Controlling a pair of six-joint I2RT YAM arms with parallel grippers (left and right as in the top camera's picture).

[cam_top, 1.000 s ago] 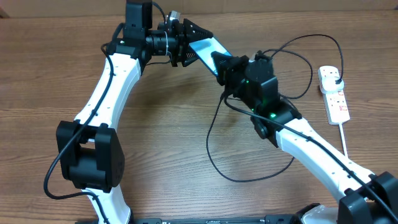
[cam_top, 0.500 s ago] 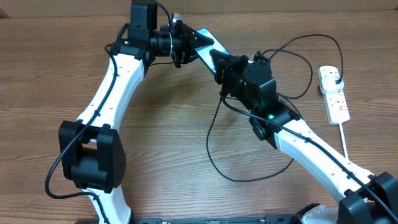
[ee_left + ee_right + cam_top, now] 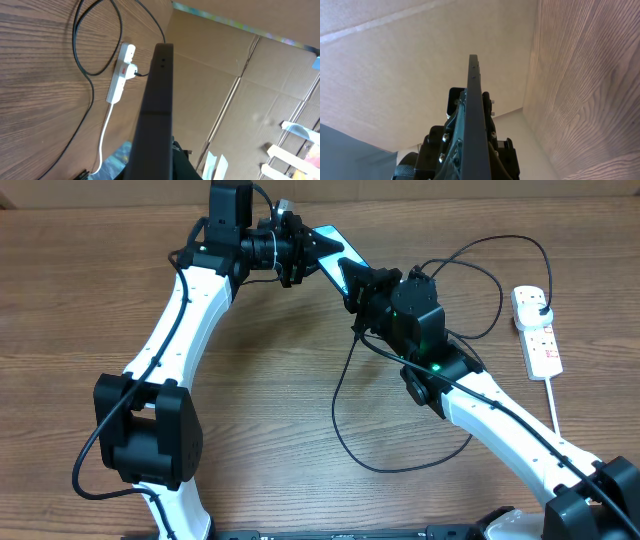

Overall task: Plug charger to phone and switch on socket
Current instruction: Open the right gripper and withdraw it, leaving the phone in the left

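Nearest to the robot's bases, the charger (image 3: 334, 420) lies in a loose loop on the tabletop (image 3: 250, 390). Its white plug (image 3: 541, 304) seems to sit already in the socket (image 3: 540, 340), which lies flat at the right side, well apart from the arms. I cannot tell where the small connector tip is.

Further away, the right tool (image 3: 352, 280) is closed on one end of the phone (image 3: 332, 248). The phone is in the air above the tabletop, and its lit screen shows between the two arms. The left tool (image 3: 304, 252) is clamped on the other end, and both wrist views show the phone edge-on, coming straight out of the fingers. Behind it stands a cardboard wall (image 3: 395, 60).

The phone is stiff and rather light, but its glass is smooth and fragile. I think it is best held by the two long edges, with firm and not hard pressure, and the port end left free. The cable is thin and limp, so it will not push; the tool should take it just behind the tip, where it is stiff. One tool must let go first for this. The red switch probably needs only a short press.
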